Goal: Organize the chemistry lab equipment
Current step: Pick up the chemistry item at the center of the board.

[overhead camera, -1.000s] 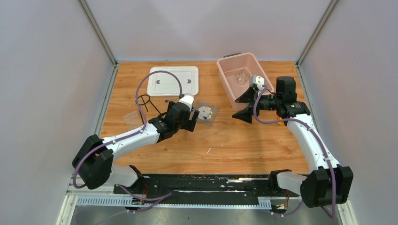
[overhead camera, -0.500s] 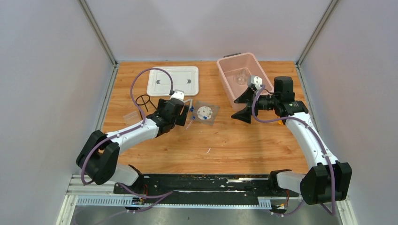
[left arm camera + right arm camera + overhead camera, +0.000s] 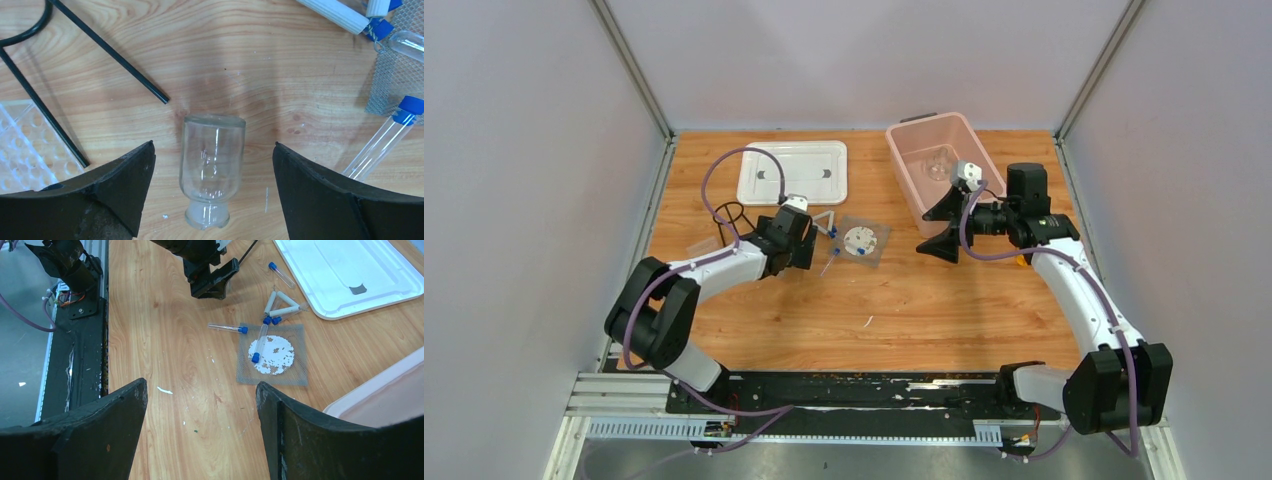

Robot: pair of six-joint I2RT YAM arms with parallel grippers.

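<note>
The loose glassware lies spread over the wooden table point(image 3: 280, 65), most likely because nothing here has been sorted yet. Nearest to the left arm, a small glass bottle point(image 3: 212, 172) lies on its side, with its neck toward the wrist camera. It lies centred in the gap of the left pincer point(image 3: 212, 150), so I judge that this pincer is lined up to pick it next.

Just beside the bottle on one side are the clear tube rack point(image 3: 22, 150) and the thin legs of the black wire tripod point(image 3: 112, 52). On the other side lies a blue-capped tube point(image 3: 382, 142). A little farther is the wire gauze point(image 3: 275, 356) with a white disc in its middle, and one more tube rests across its edge. Behind it sits the triangle point(image 3: 270, 303), made of white ribbed sleeves on wire.

Farthest away, the white lid point(image 3: 345, 270) lies flat, apart from the pink bin point(image 3: 908, 178). The bin is uncovered, probably so that items can be dropped inside. Something clear seems to lie in it, too small to name.

The left pincer stands wide apart, and neither finger touches the bottle. It grips nothing. The right pincer point(image 3: 201, 390) hangs in the air near the bin with its jaws also spread, and between them only the table shows. It looks to be waiting while the left arm works.
</note>
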